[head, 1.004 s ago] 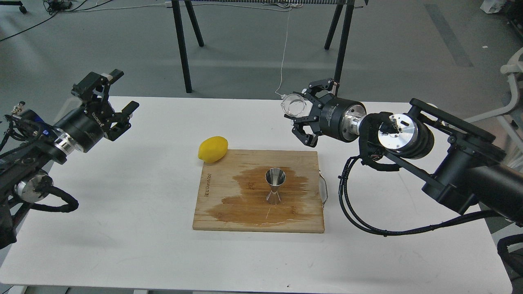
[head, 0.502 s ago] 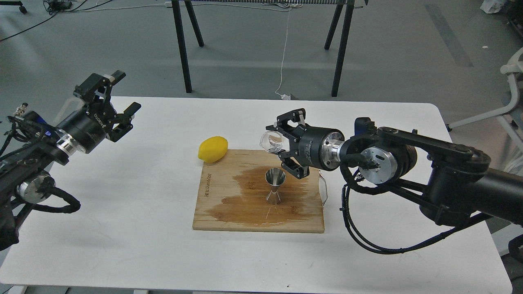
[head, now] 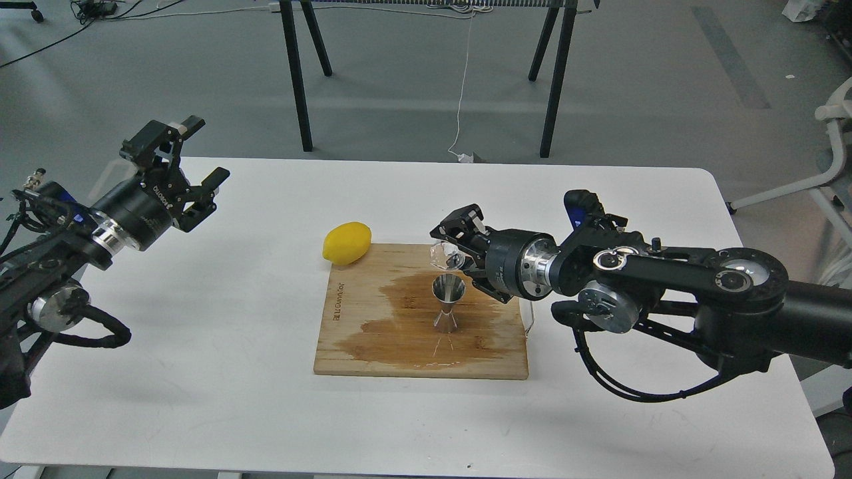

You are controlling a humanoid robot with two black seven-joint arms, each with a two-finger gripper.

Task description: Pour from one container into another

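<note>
A lemon (head: 347,243) sits at the far left corner of the wet bamboo cutting board (head: 373,346), which lies mid-bench (head: 200,372). The steel jigger (head: 448,301) stands upright on the board's middle, nothing blocking it. My right hand (head: 459,249) reaches in from the bench's right edge, arm low and level, clamped on the clear glass cup (head: 444,254), tipped just above the jigger's rim. My left hand (head: 190,176) hovers over the far left corner, fingers apart.
</note>
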